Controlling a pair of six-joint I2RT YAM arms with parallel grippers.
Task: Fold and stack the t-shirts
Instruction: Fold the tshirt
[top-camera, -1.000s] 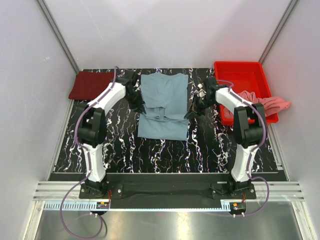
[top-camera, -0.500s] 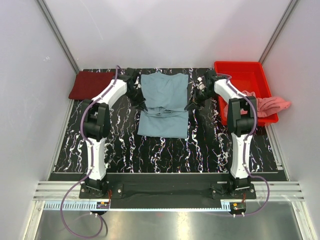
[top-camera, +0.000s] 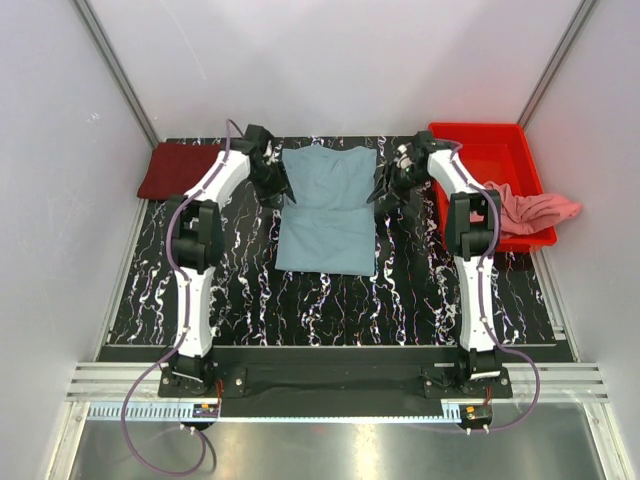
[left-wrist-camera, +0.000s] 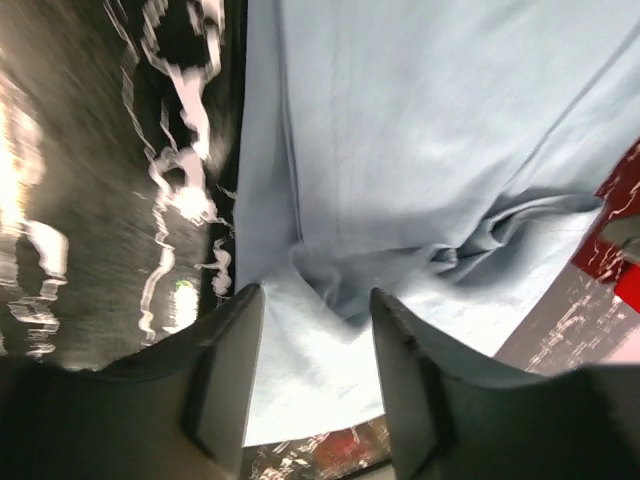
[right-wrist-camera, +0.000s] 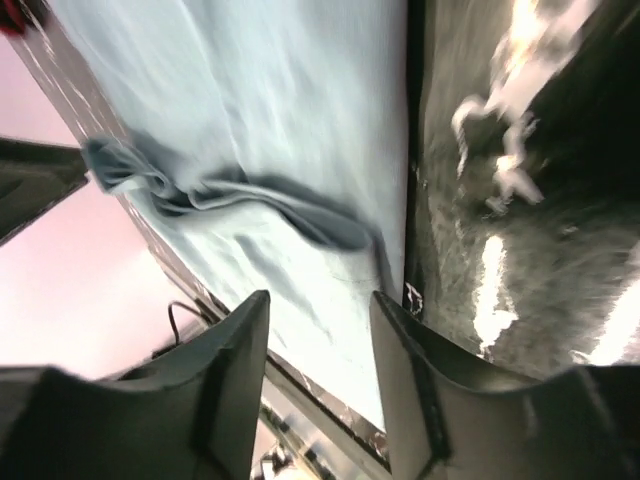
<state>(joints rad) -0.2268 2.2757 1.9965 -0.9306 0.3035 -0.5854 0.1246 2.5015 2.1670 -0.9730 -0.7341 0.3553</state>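
I am on the folding step with the blue shirt (top-camera: 328, 210). It lies flat in the middle of the table (top-camera: 300, 310), up toward the far edge, with its sides tucked in so it is a long shape. My left gripper (top-camera: 283, 195) is at its left edge and my right gripper (top-camera: 378, 197) is at its right edge. Both have their fingers (left-wrist-camera: 230, 370) apart, and the cloth under them is loose, not pinched. The maroon shirt (top-camera: 180, 168) sits folded in the far left corner. The pink shirt (top-camera: 535, 208) hangs over the rim of the red tray (top-camera: 480, 132) in the far right corner, not folded yet. I think I should next lift both grippers clear without dragging the cloth. Then I fold the blue shirt in half, end to end, and set it on the maroon one.
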